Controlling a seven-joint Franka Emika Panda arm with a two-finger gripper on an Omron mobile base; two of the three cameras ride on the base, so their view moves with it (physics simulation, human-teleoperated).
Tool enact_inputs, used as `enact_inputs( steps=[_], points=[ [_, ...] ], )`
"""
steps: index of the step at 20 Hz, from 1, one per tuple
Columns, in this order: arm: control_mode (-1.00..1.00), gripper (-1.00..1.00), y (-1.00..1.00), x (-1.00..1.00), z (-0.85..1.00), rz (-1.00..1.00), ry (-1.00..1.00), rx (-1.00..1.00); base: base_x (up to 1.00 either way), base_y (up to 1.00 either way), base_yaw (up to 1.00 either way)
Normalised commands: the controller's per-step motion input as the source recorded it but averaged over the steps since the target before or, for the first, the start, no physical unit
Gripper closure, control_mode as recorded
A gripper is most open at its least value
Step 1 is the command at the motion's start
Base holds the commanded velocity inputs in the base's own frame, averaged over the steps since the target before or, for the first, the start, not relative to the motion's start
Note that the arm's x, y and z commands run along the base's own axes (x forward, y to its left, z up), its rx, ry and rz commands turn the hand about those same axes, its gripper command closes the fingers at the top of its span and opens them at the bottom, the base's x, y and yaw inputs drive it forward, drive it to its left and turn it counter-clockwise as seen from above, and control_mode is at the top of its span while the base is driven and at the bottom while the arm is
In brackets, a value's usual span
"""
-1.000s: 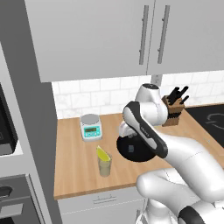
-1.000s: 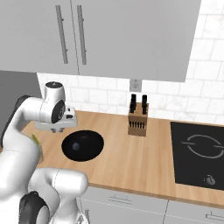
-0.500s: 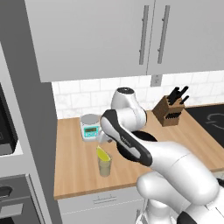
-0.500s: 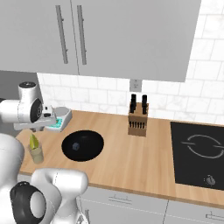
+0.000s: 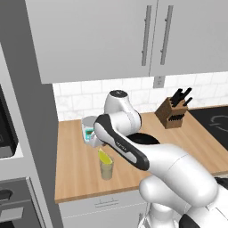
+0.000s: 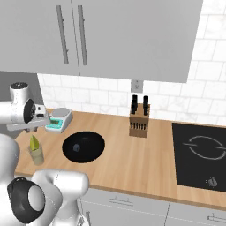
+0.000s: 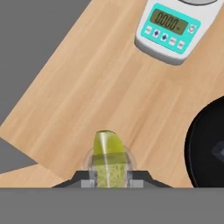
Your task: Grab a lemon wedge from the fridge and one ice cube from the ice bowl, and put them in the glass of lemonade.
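Note:
The glass of lemonade (image 5: 106,168) stands on the wooden counter left of the ice bowl (image 6: 84,146), with the yellow lemon wedge (image 5: 103,156) leaning out of its rim. My gripper (image 7: 109,181) hangs just above the glass (image 7: 108,162), shut on a translucent ice cube (image 7: 109,174) held between its fingertips. Behind the cube, the lemon wedge (image 7: 106,144) rises from the drink. In the right base view the gripper (image 6: 30,129) sits over the glass (image 6: 36,154). A faint cube shape (image 6: 76,148) lies in the black bowl. The fridge is out of view.
A white scale (image 7: 171,27) with a teal display stands behind the glass by the wall. Right of the bowl is a knife block (image 6: 139,121), and a black stovetop (image 6: 201,154) lies at the far right. Grey cabinets (image 5: 133,35) hang overhead.
The arm has swung left from over the black bowl to just above the glass. The glass, wedge, bowl and scale have not moved.

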Motion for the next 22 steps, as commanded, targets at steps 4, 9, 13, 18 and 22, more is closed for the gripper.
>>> enact_inputs(
  steps=[4,9,13,18,22],
  points=[
    [-1.0,1.0,0.0,0.0,0.0,0.0,0.0,0.0,0.0,0.0,0.0],
    [-1.0,1.0,0.0,-0.04,0.0,0.0,-0.05,0.0,0.0,0.0,0.0],
    [-1.0,1.0,-0.04,-0.24,-0.01,0.0,-0.04,0.0,0.0,0.0,0.0],
    [-1.0,1.0,0.0,-0.22,-0.13,0.0,0.03,0.0,0.0,0.0,0.0],
    [-1.0,1.0,0.0,0.0,-0.01,0.0,0.01,0.0,0.0,0.0,0.0]
  ],
)
